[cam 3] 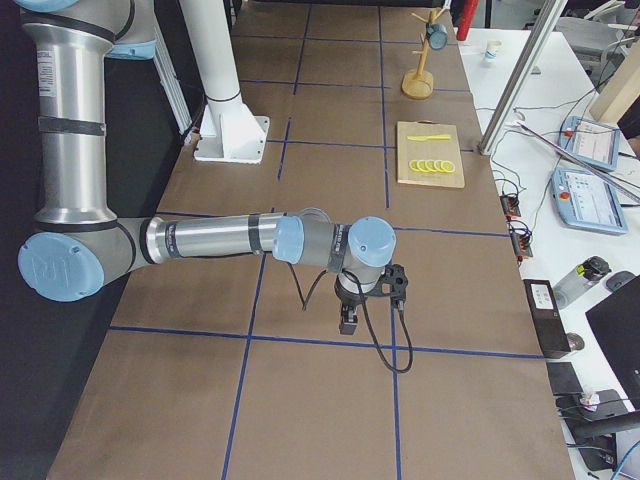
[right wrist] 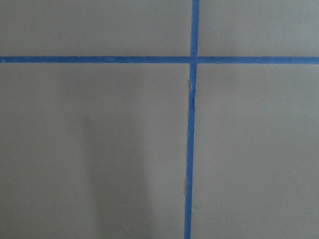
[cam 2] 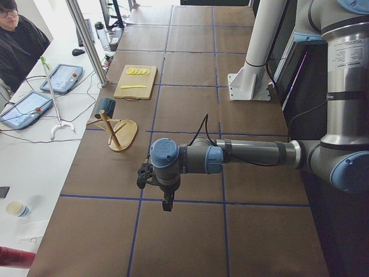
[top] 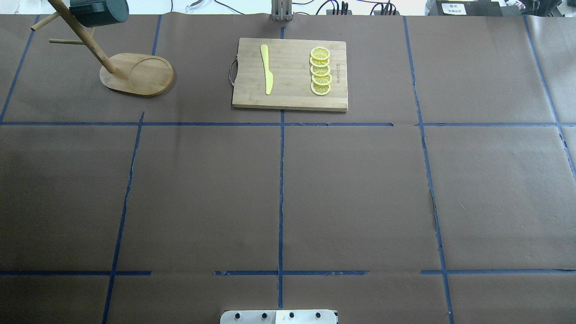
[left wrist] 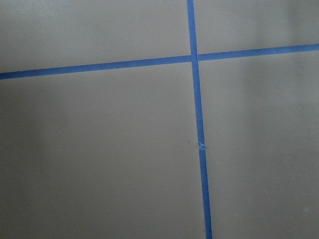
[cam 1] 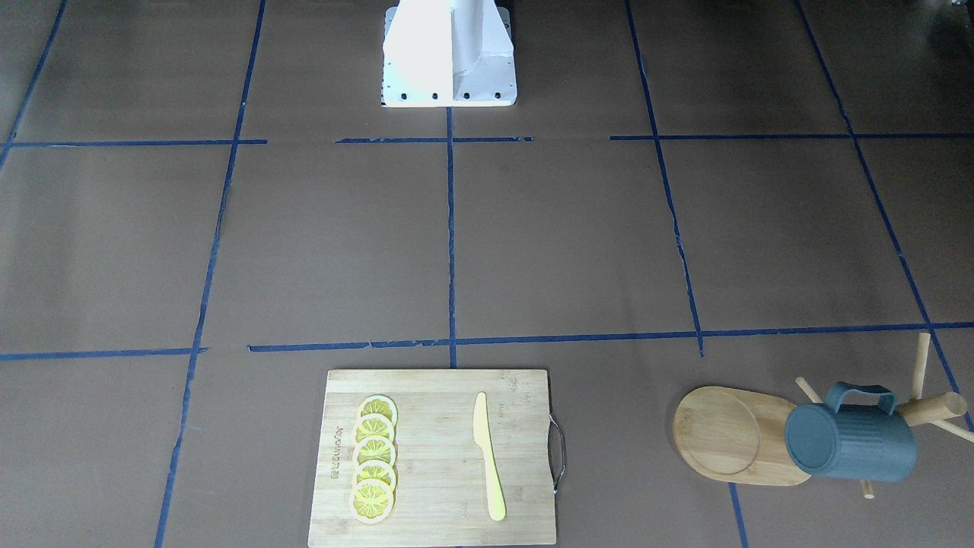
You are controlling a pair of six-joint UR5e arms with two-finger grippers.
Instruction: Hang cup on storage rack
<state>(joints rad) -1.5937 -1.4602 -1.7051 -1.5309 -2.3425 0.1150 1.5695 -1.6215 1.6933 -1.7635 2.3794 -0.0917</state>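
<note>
- Cup (cam 1: 852, 441): dark teal, ribbed outside. It is hung high on the rack (top: 135, 76), up near the top of the post with its handle uppermost, clear of both the base and the table (top: 360, 202). In the front-facing view its flat bottom is turned toward the left.
- Rack: pale bamboo, with an oval base bearing a round recess, one thick post and thin pegs. It stands at the table's far edge on the robot's left side (top-left corner of the overhead view).
- Left gripper (cam 2: 167, 202): hangs pointing down over bare table near a crossing of the blue tape lines (top: 281, 202). It is well apart from the cup and touches nothing. Only the side view shows it, so I cannot tell whether the fingers are spread or closed.
- Right gripper (cam 3: 348, 322): also pointing down over bare table. It is at the far end from the rack, farther from the cup than the left one. It too appears only in a side view, so its finger spread cannot be told.
- Wrist cameras: both show only brown table covering and crossing blue tape.
- Cutting board (cam 1: 441, 472): rectangular bamboo with a metal handle, at the middle of the far edge and well apart from the rack.
- Lemon slices (cam 1: 374, 449): five, in an overlapping row on the board.
- Knife (cam 1: 487, 457): yellow, lying on the board beside the slices without touching them.
</note>
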